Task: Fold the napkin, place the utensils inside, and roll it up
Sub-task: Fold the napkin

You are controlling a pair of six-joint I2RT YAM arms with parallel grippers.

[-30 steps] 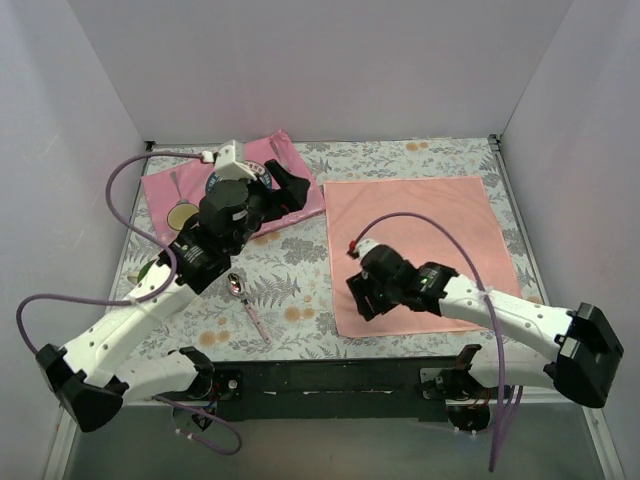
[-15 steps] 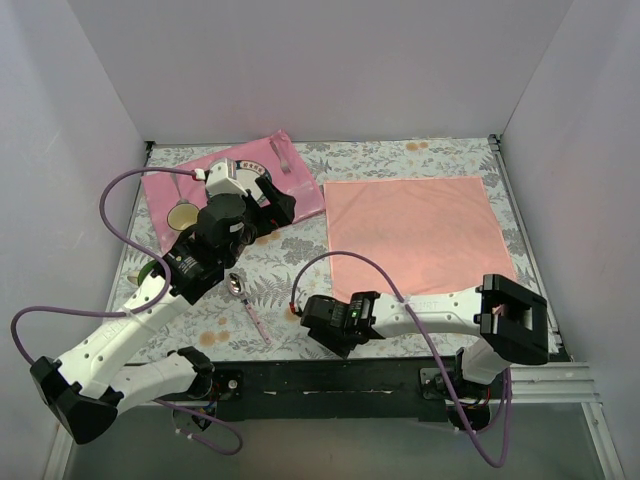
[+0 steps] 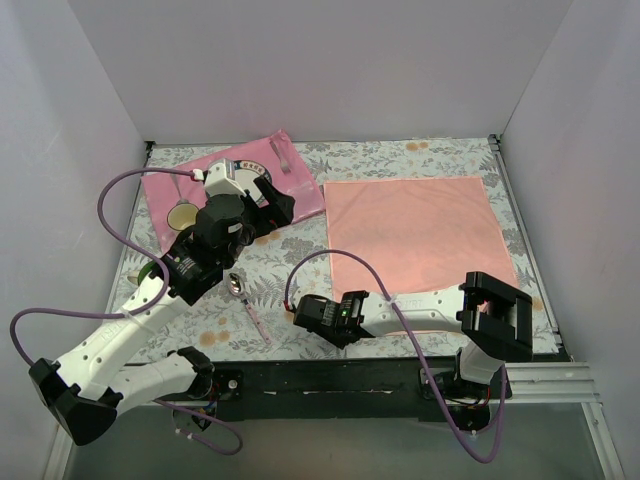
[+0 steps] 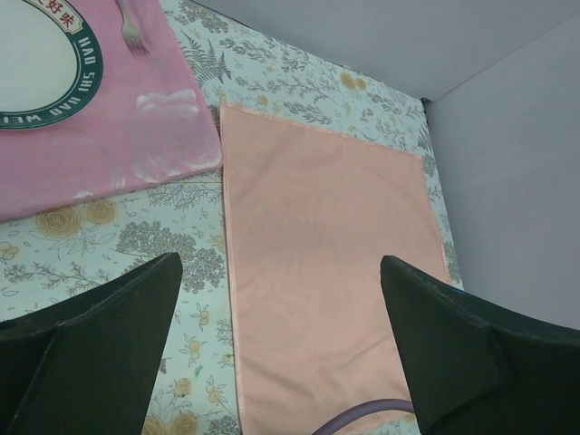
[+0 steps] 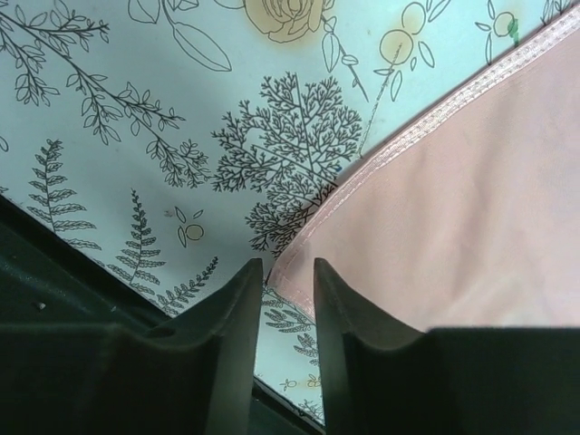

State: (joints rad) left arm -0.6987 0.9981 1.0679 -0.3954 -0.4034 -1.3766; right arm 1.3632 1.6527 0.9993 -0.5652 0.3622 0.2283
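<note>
The pale salmon-pink napkin (image 3: 415,235) lies flat and unfolded on the right of the floral tablecloth; it also shows in the left wrist view (image 4: 317,272). My right gripper (image 3: 318,318) is low at the napkin's near-left corner. In the right wrist view its jaws (image 5: 288,265) stand a narrow gap apart, with the hemmed corner of the napkin (image 5: 471,208) just at the gap. My left gripper (image 3: 275,205) is open and empty (image 4: 281,263), held above the hot-pink mat's right edge. A spoon (image 3: 245,298) lies on the tablecloth left of centre. A fork (image 3: 280,155) lies on the mat.
The hot-pink mat (image 3: 165,190) at the back left carries a plate (image 4: 45,63), partly hidden by my left arm, and a small round cup (image 3: 182,213). The black base bar (image 3: 330,375) runs along the near edge. Grey walls enclose three sides.
My right gripper has swung from over the napkin's near-left part down and left to the napkin's near-left corner. My left arm has shifted slightly; the napkin still lies flat.
</note>
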